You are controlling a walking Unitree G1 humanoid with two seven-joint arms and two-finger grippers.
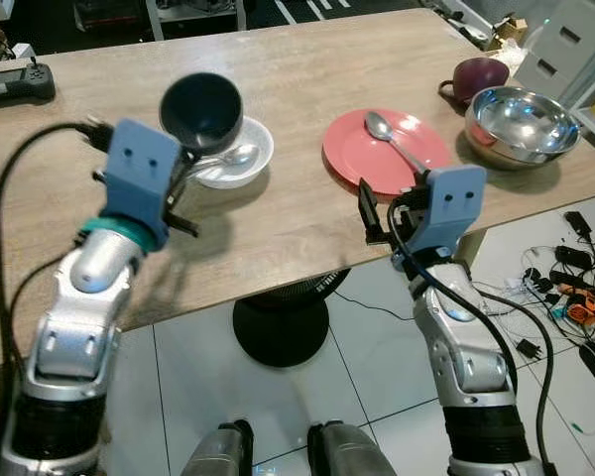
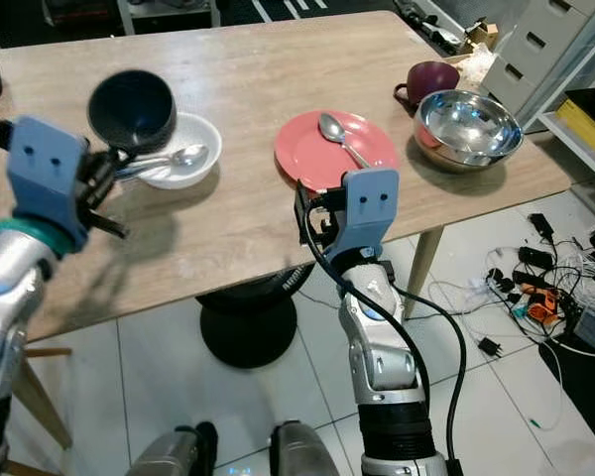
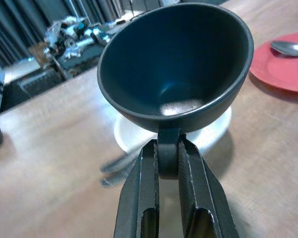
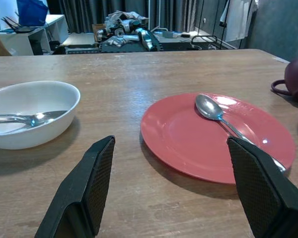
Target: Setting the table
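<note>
Table (image 1: 307,218): pale wood grain, matt.
Dark cup (image 3: 176,69): smooth glaze — soft sheen inside.
White bowl (image 4: 32,116): glossy, ceramic-looking.
Red plate (image 4: 188,139): smooth, slight gloss.
Spoons (image 4: 216,111): polished metal.
Steel bowl (image 1: 521,124): bright mirror-like metal.
Purple mug (image 1: 479,75): glossy.
Gripper fingers (image 4: 97,183): black, finely textured pads — matt.
Floor (image 1: 367,367): glossy pale tiles.

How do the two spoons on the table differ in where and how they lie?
One spoon lies flat on the red plate, handle toward the robot. The other spoon rests in the white bowl, its handle sticking out over the rim. Both are shiny metal, untouched by either tool.
</note>
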